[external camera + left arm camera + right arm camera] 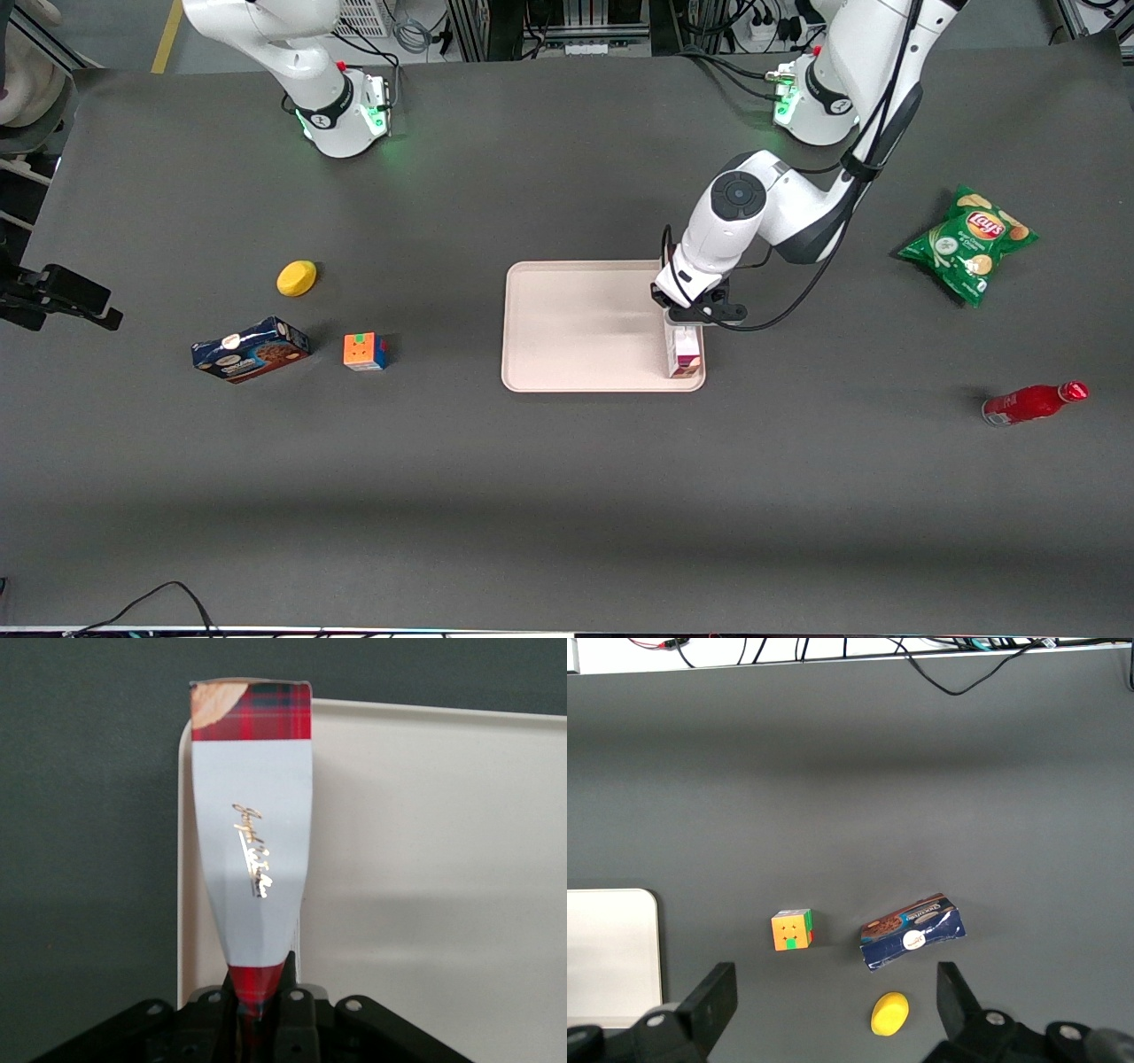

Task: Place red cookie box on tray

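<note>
Red cookie box (684, 352), a long narrow plaid carton with a white label panel, is being held near its middle in the left arm's gripper (689, 321). In the wrist view the fingers (295, 1014) are pinching a plaid part near the middle of the red cookie box (252, 833), set narrow on the carton's thin dimension, while the rest of the box is projecting away from the gripper (264, 1010). The box is being held along the short rim of the tray (576, 328) that faces the working arm's end of the counter (567, 496), with one end reaching the tray corner nearer the front camera. Whether it is already resting on the tray floor or hanging just above it cannot be told; in the wrist view its long edge is running just inside the rim of the tray (443, 859).

Handling, as judged: the carton is probably light and fairly stiff along its length, but thin-walled, so a hard squeeze could be denting it. The printed card looks smooth and could be slipping. Held near the middle, across the narrow sides, the box is probably steadier than it would be by one end.

Elsewhere on the counter: a dark blue cookie box (251, 349), a puzzle cube (365, 352), a yellow lemon-like object (297, 278), a green chip bag (967, 243) and a red bottle (1034, 403).
</note>
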